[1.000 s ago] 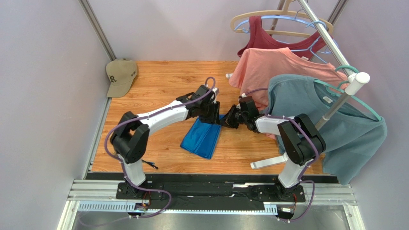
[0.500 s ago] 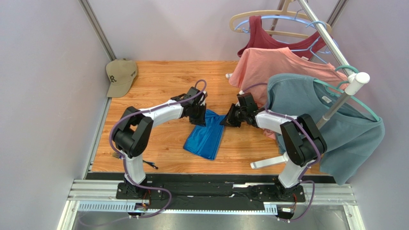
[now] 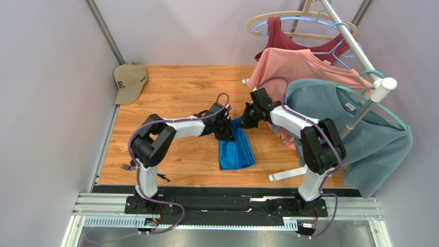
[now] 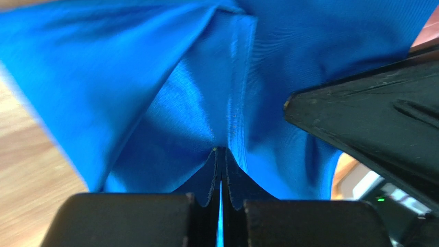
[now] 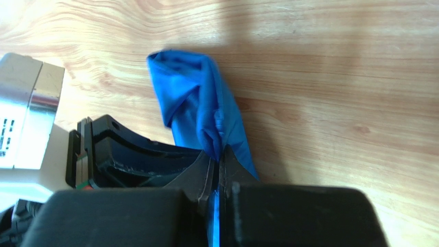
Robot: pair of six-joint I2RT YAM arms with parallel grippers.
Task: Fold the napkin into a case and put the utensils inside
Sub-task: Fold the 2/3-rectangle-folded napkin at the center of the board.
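The napkin (image 3: 236,152) is seen near the middle of the table (image 3: 175,92) as a narrow blue strip. Its long axis runs roughly from 12 o'clock to 6 o'clock in the overhead view. The near end is spread on the wood, and the far end is gathered and raised off it.

That far end is pinched from both sides. The left gripper (image 3: 227,133) is closed on the cloth at about 11 o'clock of the strip. In the left wrist view its jaws are pressed together with only a sliver of blue between them (image 4: 221,154). The right gripper (image 3: 244,119) is closed on the same end at about 1 o'clock, and its wrist view shows a bunched fold (image 5: 198,103) trapped at the fingertips (image 5: 219,154). The two grippers stand just beside each other, neither clearly nearer the cloth.

The next fold is judged to depend on the strip hanging toward 6 o'clock from both grips.

The utensils (image 3: 162,177) are made out only as thin dark pieces by the left arm's base, at about 8 o'clock of the napkin and well apart from it. A cap (image 3: 129,81) lies at the far 10 o'clock corner.
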